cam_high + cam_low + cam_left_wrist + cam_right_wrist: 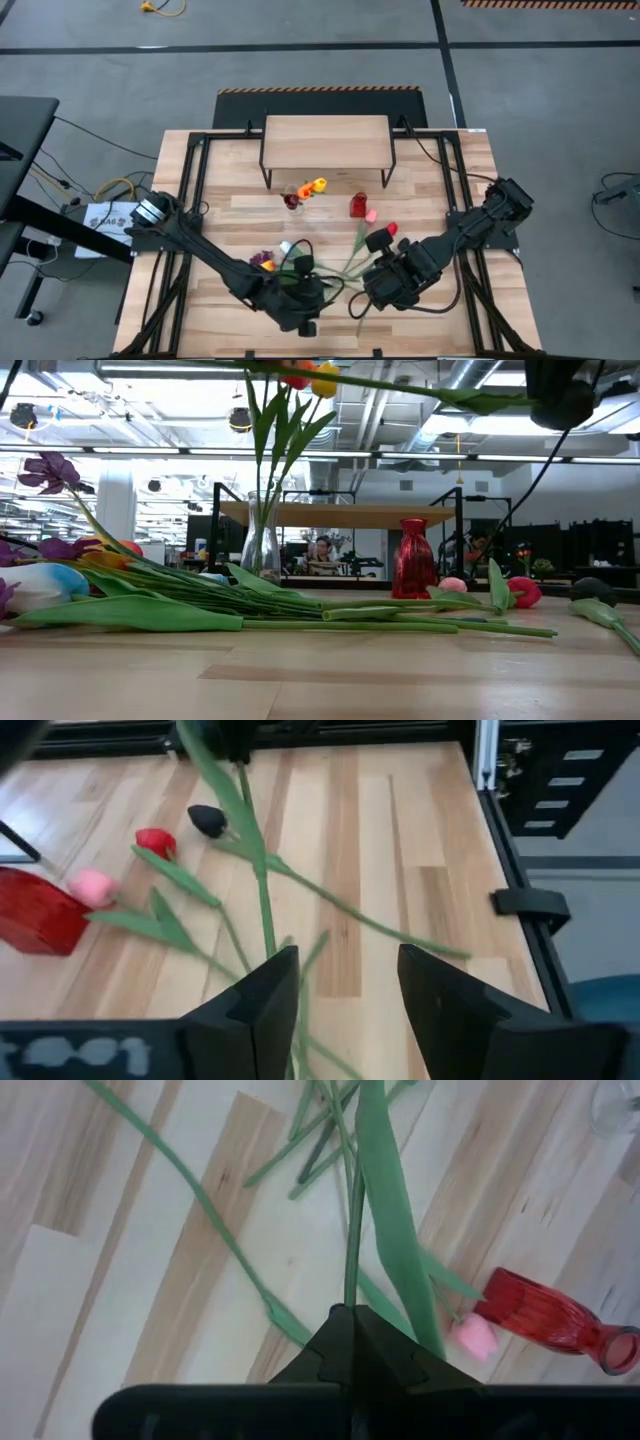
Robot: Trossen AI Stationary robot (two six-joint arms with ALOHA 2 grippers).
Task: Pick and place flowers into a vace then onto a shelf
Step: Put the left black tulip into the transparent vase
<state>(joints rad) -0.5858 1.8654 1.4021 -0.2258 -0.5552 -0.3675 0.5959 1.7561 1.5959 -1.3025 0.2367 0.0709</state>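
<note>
A clear glass vase (296, 196) with orange and yellow tulips (316, 186) stands on the table before the shelf (325, 140). More flowers (272, 260) lie in a bundle on the table at near left. Pink (92, 887), red (155, 842) and dark (207, 818) tulip heads lie by a red vase (358, 206). My right gripper (350, 1318) is shut on one green stem (420, 392) above the table. My left gripper (345, 1010) is open, its fingers on either side of that stem's other stretch (297, 1010). The held flower's head is out of view. My right gripper pinches the flower's stem (350, 1285) between its two shut fingers, coming steeply from above. A broad leaf (385, 1190) runs beside the stem. The stem is lifted clear of the table and stretches from the fingers toward my left gripper. My left gripper has the stem running close by one finger (265, 1010); I cannot tell whether it touches.
The red vase (545, 1320) stands upright on the table between the glass vase and my right gripper. Black frame rails (462, 200) run along the table's left and right sides. Bare planks (400, 840) show toward the right edge.
</note>
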